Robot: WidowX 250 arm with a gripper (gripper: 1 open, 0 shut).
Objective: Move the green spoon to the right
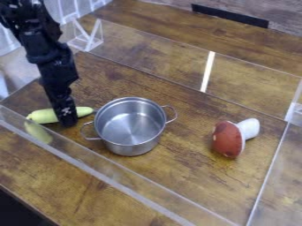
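Jaws stand fully open, pointing down. The gripper (65, 120) is low over the green spoon (45, 115), which lies at the far left of the table, just left of the steel pot (130, 124).

To do it well, I think: close on the spoon's middle, not its rounded end, lift enough to pass over the pot rim, w/o hitting it.

Surface is a dark wood table (177, 62) w/ clear low walls; a red-and-white mushroom toy (230, 138) lies at right.

You are not seeing any words, numbers or brand names here. Only a small white mark is showing on the gripper (66, 116), too blurry to read.
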